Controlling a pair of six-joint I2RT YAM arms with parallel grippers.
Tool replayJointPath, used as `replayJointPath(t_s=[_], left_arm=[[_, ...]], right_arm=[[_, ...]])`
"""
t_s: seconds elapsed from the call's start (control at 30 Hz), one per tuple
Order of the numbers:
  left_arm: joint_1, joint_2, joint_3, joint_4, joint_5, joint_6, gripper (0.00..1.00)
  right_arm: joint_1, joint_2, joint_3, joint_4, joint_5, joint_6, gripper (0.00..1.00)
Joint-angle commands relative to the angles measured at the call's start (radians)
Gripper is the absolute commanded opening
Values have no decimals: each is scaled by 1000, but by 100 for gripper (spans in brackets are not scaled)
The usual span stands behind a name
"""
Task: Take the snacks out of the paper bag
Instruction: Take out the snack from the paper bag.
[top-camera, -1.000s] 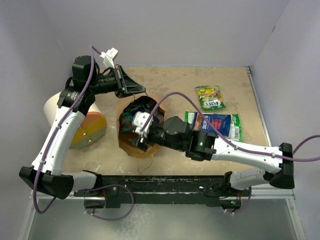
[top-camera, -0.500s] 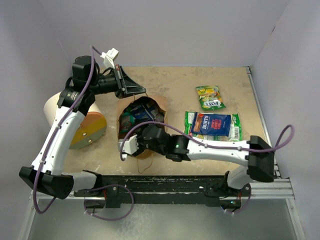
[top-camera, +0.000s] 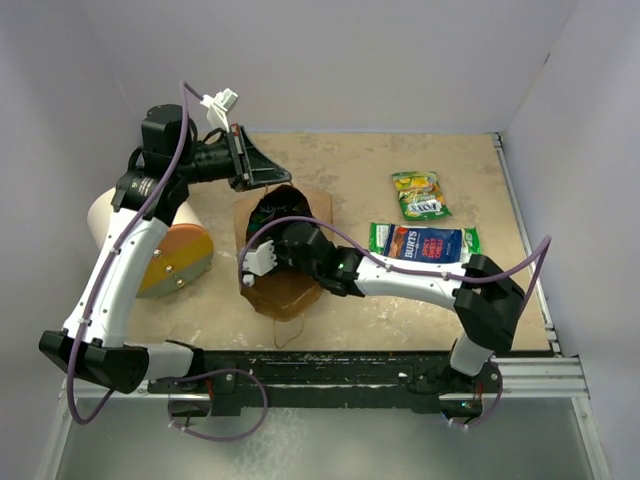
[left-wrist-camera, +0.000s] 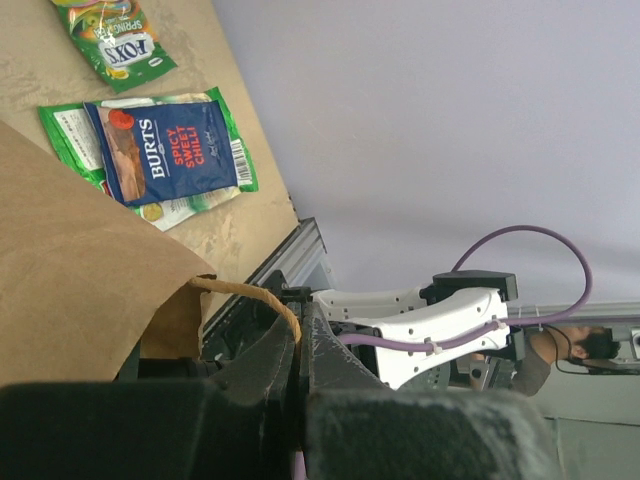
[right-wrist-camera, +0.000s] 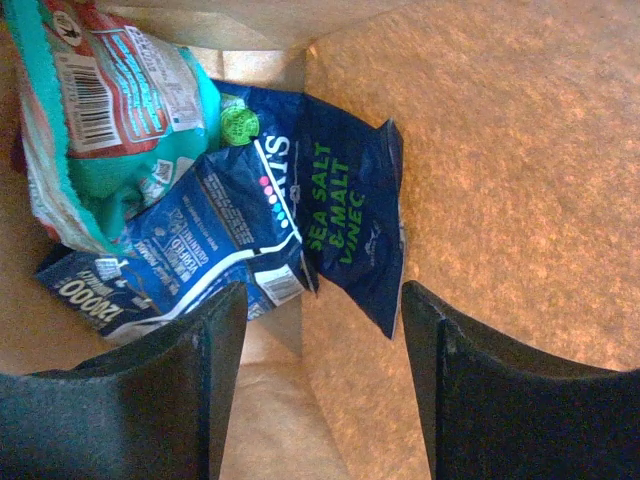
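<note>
Right hand (right-wrist-camera: 320, 385) hung inside the mouth of the brown paper bag (top-camera: 288, 295), left of centre in the overhead view. Its two dark fingers (right-wrist-camera: 190, 400) were spread wide with nothing between them above a heap of snacks: a glossy dark blue packet (right-wrist-camera: 345, 215) lettered in green, a second crinkled blue one (right-wrist-camera: 190, 250), and a teal packet (right-wrist-camera: 100, 150) with a barcode at the upper left of the wrist view. Left hand (top-camera: 272, 178), angled in from the upper left, was pinched tight on the matte kraft bag's thin twisted handle (left-wrist-camera: 242, 291). On the mottled tan surface (top-camera: 350, 160), right of centre, lay flat foil packets already out: a green-yellow one (top-camera: 420, 195) and, below it, a dark blue "Burts" packet (top-camera: 425, 243) atop a green-edged one (left-wrist-camera: 65, 140). The right arm (top-camera: 410, 280) stretched low from the lower right to the bag.
</note>
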Motion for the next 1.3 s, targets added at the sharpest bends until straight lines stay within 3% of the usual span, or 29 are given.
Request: replayJointPath(t_s=[0.0,0.2,0.8,0.93,1.27], left_arm=[[0,-10,63,6,21,61,0],[0,-9,53,9,25,58,0],[-2,-8,42,-5,22,52,0],[-2,-17,34,-17,15,60,0],[0,-23,28,-47,-17,71,0]], right_arm=[[-26,7,27,113,-20,-50,65],[-72,59,71,151,-15,-64,69],[-173,341,318,105,-89,33,65],[-176,366,330,92,-124,50,53],[-170,307,244,56,-185,73,6]])
